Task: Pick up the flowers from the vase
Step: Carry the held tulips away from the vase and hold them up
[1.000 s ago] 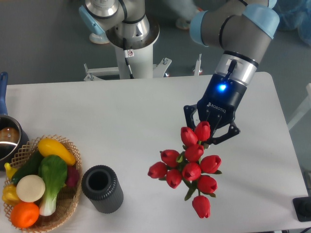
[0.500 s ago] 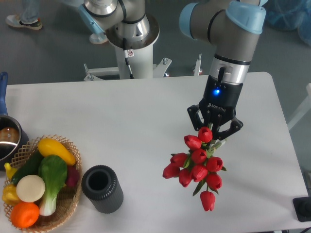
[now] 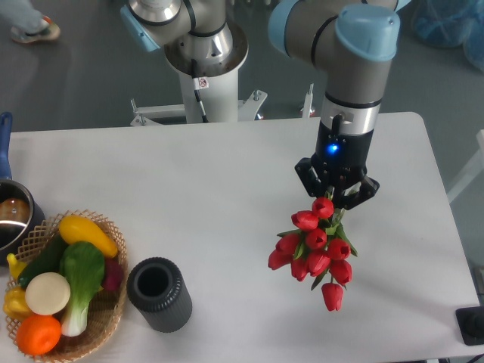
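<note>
Flowers [image 3: 314, 243] hang from my pincer [image 3: 336, 198], closed on their stems, well clear of the vase [image 3: 159, 293] — a loose grip could drop them onto the tabletop [image 3: 189, 189].

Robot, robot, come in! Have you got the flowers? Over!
Gripper shut on the flowers. Flowers out of the vase, off to its right. Vase mouth empty. Nothing in the way.

The arm reaches down over the table — fingers [image 3: 358, 193] clamped, wrist tilted.
</note>
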`<action>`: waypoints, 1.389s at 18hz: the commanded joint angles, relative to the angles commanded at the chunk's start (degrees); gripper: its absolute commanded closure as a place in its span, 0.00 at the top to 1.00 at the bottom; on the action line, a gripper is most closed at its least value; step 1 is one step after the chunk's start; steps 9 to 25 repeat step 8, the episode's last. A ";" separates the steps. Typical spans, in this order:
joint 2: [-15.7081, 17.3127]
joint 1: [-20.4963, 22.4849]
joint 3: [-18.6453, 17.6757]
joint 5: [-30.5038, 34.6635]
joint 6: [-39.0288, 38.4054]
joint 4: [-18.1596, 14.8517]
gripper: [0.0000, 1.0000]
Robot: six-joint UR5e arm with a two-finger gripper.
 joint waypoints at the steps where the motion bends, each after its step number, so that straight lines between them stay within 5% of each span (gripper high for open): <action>1: -0.09 -0.09 -0.17 0.44 0.00 0.00 0.01; 8: -2.28 -0.97 5.09 7.56 0.79 -8.87 0.01; 25: -2.28 -0.97 5.09 7.56 0.79 -8.87 0.01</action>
